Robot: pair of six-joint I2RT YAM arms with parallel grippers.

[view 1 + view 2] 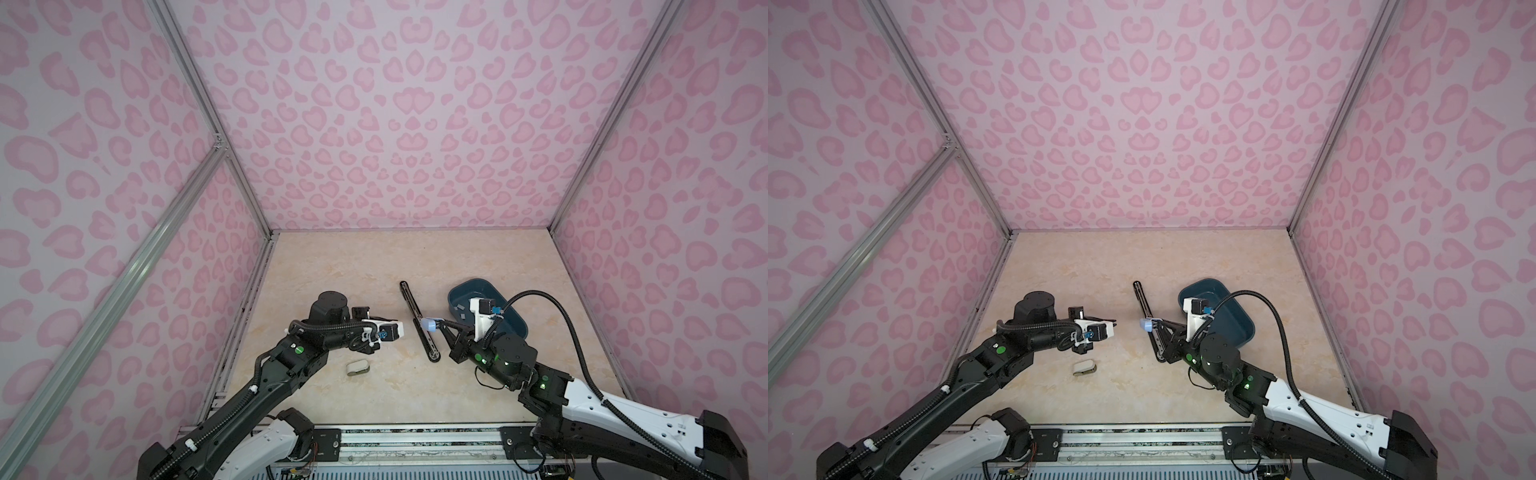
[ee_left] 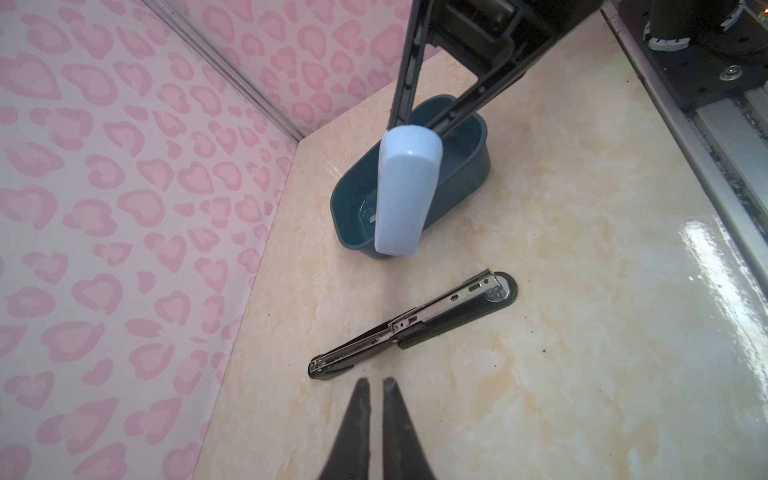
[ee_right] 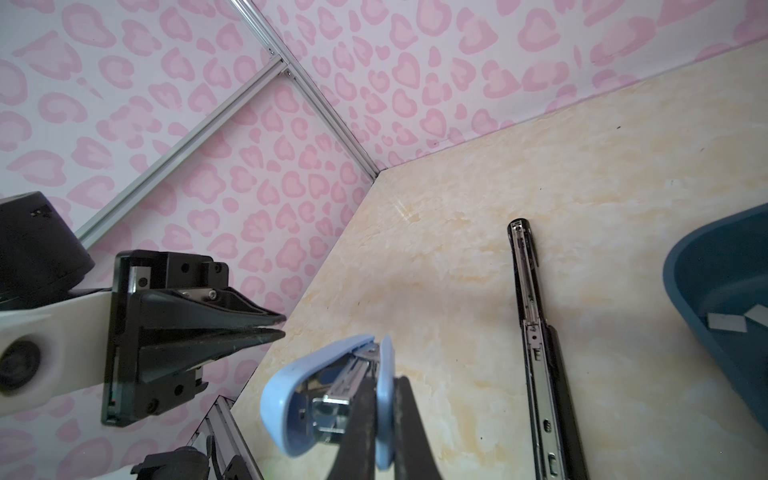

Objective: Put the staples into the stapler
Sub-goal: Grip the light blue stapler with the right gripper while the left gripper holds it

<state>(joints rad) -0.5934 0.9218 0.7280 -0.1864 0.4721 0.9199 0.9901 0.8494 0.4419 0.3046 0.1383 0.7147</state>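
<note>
The left gripper [image 2: 376, 380] is held closed and empty above the table [image 1: 332, 270]; a small white stapler [image 1: 357, 368] is laid near it; a black stapler [image 1: 417, 322] is spread open flat mid-table; a pale blue stapler [image 1: 429, 324] is clamped, raised, in the right gripper [image 3: 384, 386]; the staples [image 3: 727, 322] are seen lying in the dark blue tub [image 1: 515, 328].

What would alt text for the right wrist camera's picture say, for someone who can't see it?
The right gripper holds a small blue stapler, hinged open, above a marble-look table. The left gripper, shut and empty, points at it; beside them a black stapler lies opened flat, and a blue tub holds staples.
</note>
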